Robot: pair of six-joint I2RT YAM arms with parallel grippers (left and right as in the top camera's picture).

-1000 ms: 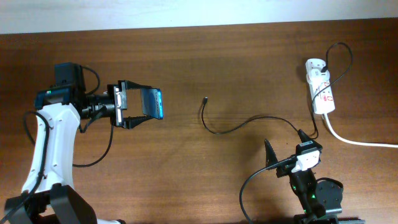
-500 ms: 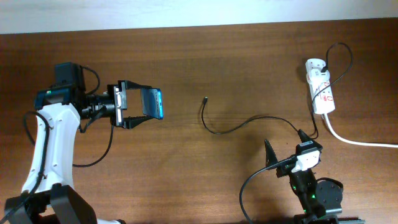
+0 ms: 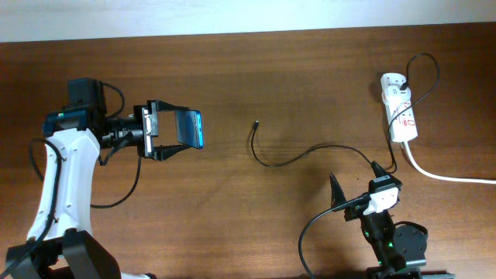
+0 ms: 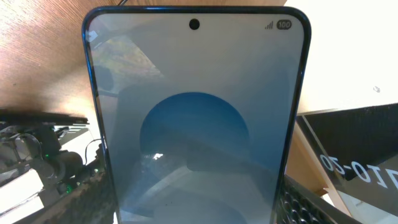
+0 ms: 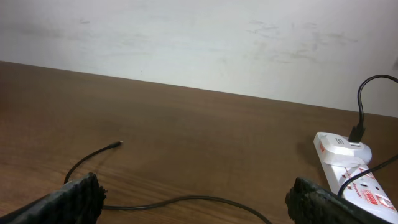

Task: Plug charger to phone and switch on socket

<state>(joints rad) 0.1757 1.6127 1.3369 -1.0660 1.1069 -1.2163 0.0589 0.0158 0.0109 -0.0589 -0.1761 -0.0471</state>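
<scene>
My left gripper (image 3: 180,132) is shut on the phone (image 3: 190,128) and holds it above the left half of the table, blue screen tilted up. In the left wrist view the phone (image 4: 196,124) fills the frame between the fingers. The charger (image 3: 298,157), a thin black cable, curves across the table from its small plug tip (image 3: 256,123) to a black plug head in the socket (image 3: 400,108), a white power strip at the far right. My right gripper (image 3: 355,190) is open and empty at the front right, above the cable (image 5: 186,200); the socket (image 5: 351,174) shows at its right.
The socket's thick white cord (image 3: 449,177) runs off the right edge. The wooden table (image 3: 256,70) ends at a pale wall along the back. A black arm cable (image 3: 116,198) hangs beside the left arm.
</scene>
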